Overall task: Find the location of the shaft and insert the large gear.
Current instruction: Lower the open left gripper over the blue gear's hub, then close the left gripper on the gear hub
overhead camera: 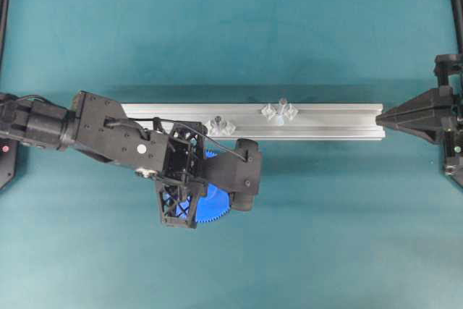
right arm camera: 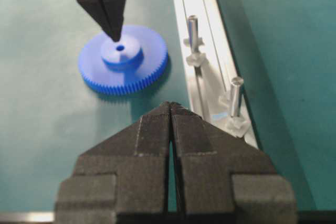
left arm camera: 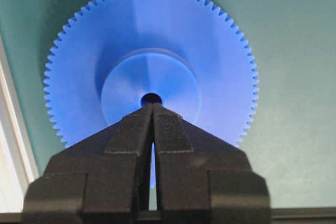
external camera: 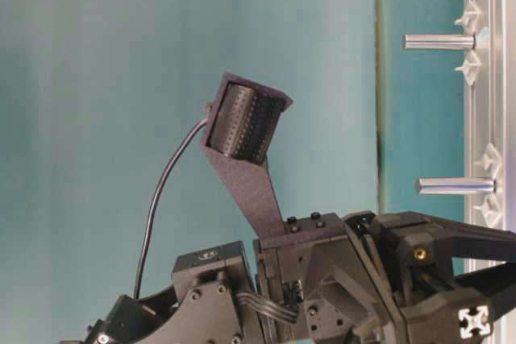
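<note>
The large gear [left arm camera: 152, 61], a bright blue toothed disc with a raised hub and a small centre hole, lies flat on the teal table [right arm camera: 47, 129] beside the rail. My left gripper [left arm camera: 152, 106] is shut and holds nothing. Its tips point down at the hub just beside the hole, as the right wrist view also shows for the gripper [right arm camera: 115, 36] and gear [right arm camera: 123, 61]. Whether the tips touch the hub I cannot tell. The shaft [right arm camera: 234, 95] stands upright on the rail, apart from the gear. My right gripper [right arm camera: 170, 106] is shut and empty at the rail's right end.
An aluminium rail [overhead camera: 325, 124] runs left to right across the table. A second pin [overhead camera: 217, 122] of about the same length with clear diamond pieces stands on it left of the shaft [overhead camera: 282, 106]. My left arm [overhead camera: 145, 139] covers most of the gear [overhead camera: 217, 206] from above.
</note>
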Tool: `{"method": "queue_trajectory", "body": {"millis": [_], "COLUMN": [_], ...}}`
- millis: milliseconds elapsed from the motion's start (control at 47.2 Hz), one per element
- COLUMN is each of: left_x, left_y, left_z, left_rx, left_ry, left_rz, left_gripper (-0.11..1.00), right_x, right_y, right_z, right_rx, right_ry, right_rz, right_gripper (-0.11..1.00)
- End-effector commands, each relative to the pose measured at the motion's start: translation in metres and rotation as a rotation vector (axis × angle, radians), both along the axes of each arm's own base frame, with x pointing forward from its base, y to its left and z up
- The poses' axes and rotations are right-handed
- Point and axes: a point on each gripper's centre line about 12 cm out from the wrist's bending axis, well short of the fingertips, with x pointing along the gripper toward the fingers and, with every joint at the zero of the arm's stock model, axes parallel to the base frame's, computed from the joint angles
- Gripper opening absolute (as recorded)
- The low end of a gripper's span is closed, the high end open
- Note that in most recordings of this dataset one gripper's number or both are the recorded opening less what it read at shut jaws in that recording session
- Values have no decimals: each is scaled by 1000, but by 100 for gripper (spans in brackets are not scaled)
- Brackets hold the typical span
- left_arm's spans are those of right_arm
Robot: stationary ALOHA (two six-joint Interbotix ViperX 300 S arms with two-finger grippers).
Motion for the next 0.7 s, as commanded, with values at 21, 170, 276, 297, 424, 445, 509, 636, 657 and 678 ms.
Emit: {"method": "queue_trajectory", "body": {"millis": [21,170,276,297,424,445,509,636,657,678], "left_x": [5,5,5,5,5,5,5,6,6,6], "left_y": [-2,-2,-3,-2,-3,-3,-3,-3,-3,-3], "left_z": [13,14,13,13,13,13,13,14,14,13], "left_rx": [-2,-2,-1,-2,-4,-4,-5,-4,-4,-3], "left_ry": [-40,-40,-37,-38,-38,-38,-40,-44,-44,-43], "left_rz": [-9,-9,-10,-9,-5,-5,-3,-5,-6,-9], "left_gripper": [-1,-1,4,6,37,43,62,90,93,94], "right_x": [2,2,2,2,1,1,1,1,1,1], "right_y": [0,0,0,0,-1,0,0,0,0,-1], "right_z": [3,3,3,3,2,2,0,0,0,0], "right_rx": [11,11,16,19,47,51,63,56,54,54], "right_ry": [-10,-10,-10,-10,-8,-9,-4,-3,-3,-3], "right_rz": [-5,-5,-6,-7,-17,-17,-20,-18,-18,-20], "right_gripper": [-2,-2,-2,-2,-2,-2,-2,-2,-2,-2]}}
